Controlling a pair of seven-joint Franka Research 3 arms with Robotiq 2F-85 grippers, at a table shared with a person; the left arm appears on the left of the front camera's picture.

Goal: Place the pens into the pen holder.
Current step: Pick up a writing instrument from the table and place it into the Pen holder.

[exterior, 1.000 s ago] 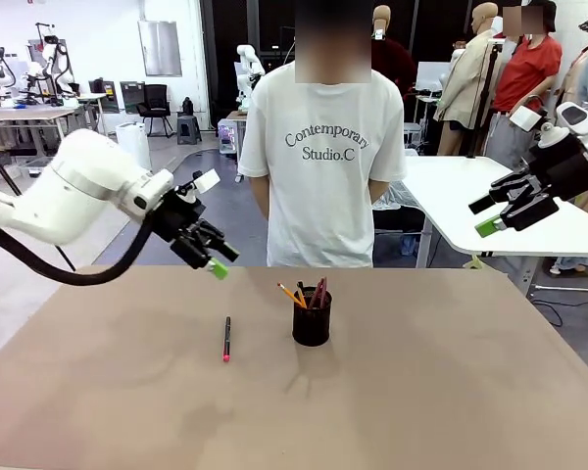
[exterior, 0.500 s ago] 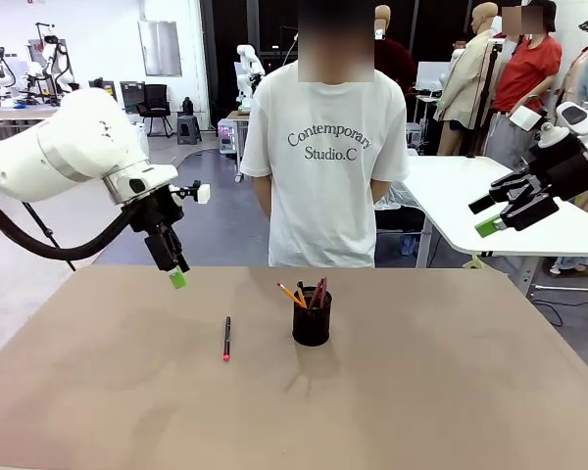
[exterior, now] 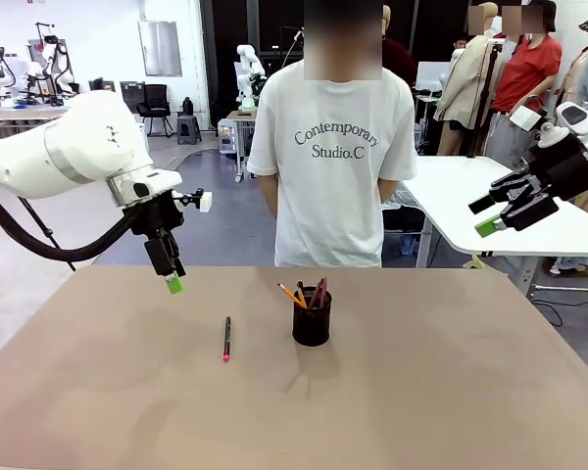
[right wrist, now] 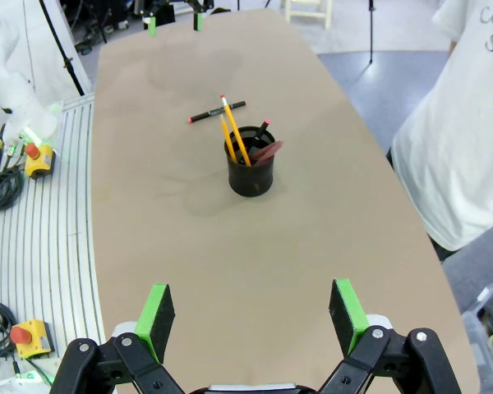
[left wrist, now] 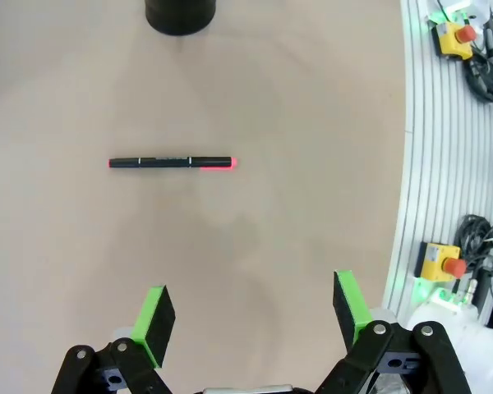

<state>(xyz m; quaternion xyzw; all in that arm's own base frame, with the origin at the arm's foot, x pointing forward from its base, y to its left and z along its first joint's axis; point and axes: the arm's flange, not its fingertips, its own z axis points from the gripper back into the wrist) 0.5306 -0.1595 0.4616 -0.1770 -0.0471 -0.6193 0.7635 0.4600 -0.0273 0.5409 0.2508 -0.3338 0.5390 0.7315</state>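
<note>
Hovering over the tan tabletop (exterior: pixel 421 392), the left gripper (exterior: pixel 173 282) points down with its fingers wide apart and nothing between them. It hangs clear of the surface, toward the far left side.

- Left wrist view: the left gripper (left wrist: pixel 252 308) has its green pads spread. The slim black pen with a red tip (left wrist: pixel 171 162) lies flat on the table ahead of them, crosswise to the fingers. Not touching.
- Front view: that black pen (exterior: pixel 226 339) lies alone, left of the small black mesh cylindrical pen holder (exterior: pixel 312 321) and apart from it. Its red tip points toward the robot.
- The holder stands upright near the table's middle. A yellow-orange pencil (exterior: pixel 292 294) and a dark-red pen (exterior: pixel 319 291) stand in it, leaning out over the rim.
- The right gripper (exterior: pixel 484 216) is raised at the right side, well apart from the holder, fingers apart, empty.
- Right wrist view: the right gripper (right wrist: pixel 251 308) looks down the table at the holder (right wrist: pixel 251 168). The pencil (right wrist: pixel 234 135) pokes out of it, and the black pen (right wrist: pixel 217 112) lies beyond.
- A person in a white printed T-shirt (exterior: pixel 333 166) stands at the far edge.
</note>
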